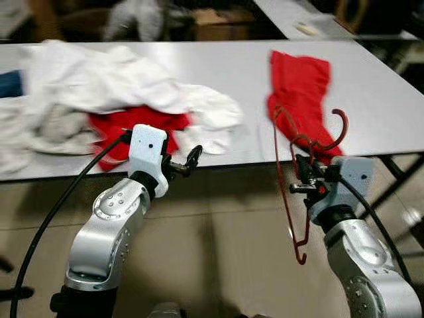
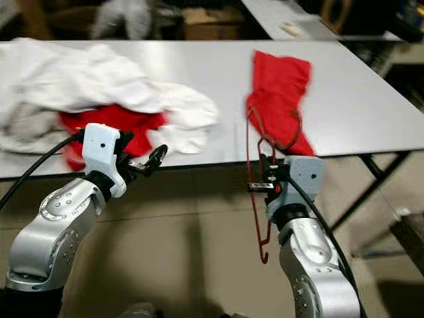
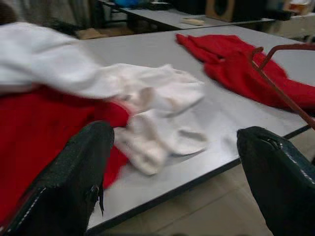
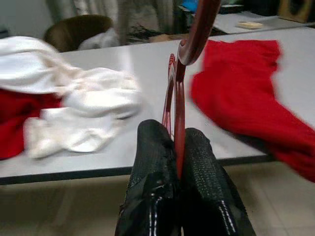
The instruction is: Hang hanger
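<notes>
Left eye view: hanger (image 1: 289, 192) in right hand (image 1: 306, 177), off table (image 1: 199, 69) edge.

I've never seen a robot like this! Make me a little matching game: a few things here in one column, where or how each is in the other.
Things:
1. red hanger
2. left gripper
3. red garment
4. white clothes

States:
A. piled on the table's left part
B. open, holding nothing
C. clamped in the right gripper
D. lying alone near the table's front edge

Pairs: 1-C, 2-B, 3-D, 4-A
</notes>
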You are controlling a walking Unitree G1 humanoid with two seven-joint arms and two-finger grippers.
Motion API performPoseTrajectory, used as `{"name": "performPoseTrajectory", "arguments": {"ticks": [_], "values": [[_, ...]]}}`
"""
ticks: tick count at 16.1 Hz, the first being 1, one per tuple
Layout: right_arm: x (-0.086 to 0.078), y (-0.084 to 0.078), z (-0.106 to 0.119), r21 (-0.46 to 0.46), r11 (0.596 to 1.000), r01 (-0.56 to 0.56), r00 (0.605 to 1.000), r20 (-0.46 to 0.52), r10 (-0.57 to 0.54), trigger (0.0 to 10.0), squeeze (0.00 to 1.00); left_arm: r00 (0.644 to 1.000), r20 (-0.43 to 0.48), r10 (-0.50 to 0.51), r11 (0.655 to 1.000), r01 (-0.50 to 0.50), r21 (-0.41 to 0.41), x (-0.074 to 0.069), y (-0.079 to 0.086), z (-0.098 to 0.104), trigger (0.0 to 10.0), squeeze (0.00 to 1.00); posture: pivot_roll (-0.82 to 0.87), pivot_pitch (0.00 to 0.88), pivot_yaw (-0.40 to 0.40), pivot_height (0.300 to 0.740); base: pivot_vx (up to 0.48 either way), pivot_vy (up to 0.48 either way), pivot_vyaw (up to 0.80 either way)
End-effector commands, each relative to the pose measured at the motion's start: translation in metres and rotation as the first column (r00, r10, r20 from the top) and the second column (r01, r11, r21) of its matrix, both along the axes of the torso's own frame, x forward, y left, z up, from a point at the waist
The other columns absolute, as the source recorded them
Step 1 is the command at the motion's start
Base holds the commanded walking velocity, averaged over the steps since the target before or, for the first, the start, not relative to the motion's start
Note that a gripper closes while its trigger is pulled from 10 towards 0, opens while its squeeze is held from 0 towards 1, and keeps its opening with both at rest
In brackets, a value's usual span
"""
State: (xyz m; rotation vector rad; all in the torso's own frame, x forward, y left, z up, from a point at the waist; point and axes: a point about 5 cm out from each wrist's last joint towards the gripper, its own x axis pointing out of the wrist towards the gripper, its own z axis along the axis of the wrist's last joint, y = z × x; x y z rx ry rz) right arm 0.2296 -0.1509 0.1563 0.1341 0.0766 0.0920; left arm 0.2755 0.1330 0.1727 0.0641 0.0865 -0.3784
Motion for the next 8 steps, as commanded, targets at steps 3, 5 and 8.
{"name": "performPoseTrajectory", "arguments": {"ticks": [3,5,8], "values": [[0.0028,0.0022,0.0031,0.003,1.0,-0.006,1.0,0.026,0.006,10.0,0.0,1.0,0.012,-0.006,1.0,0.006,0.014,0.0016,0.0009,0.002,10.0,1.0,0.02,0.015,-0.01,0.74,0.0,0.336,0.0],[0.0023,0.0028,0.0015,0.004,1.0,-0.008,1.0,0.022,0.008,10.0,0.0,1.0,0.014,-0.01,1.0,0.009,0.018,0.001,0.0007,0.002,10.0,1.0,0.02,0.014,-0.01,0.74,0.0,0.336,0.0],[0.0028,0.0039,0.001,0.005,1.0,-0.008,1.0,0.021,0.008,10.0,0.0,1.0,0.013,-0.018,1.0,0.017,0.022,0.0011,0.0008,0.0018,10.0,1.0,0.02,0.012,-0.004,0.74,0.0,0.336,0.0]]}}
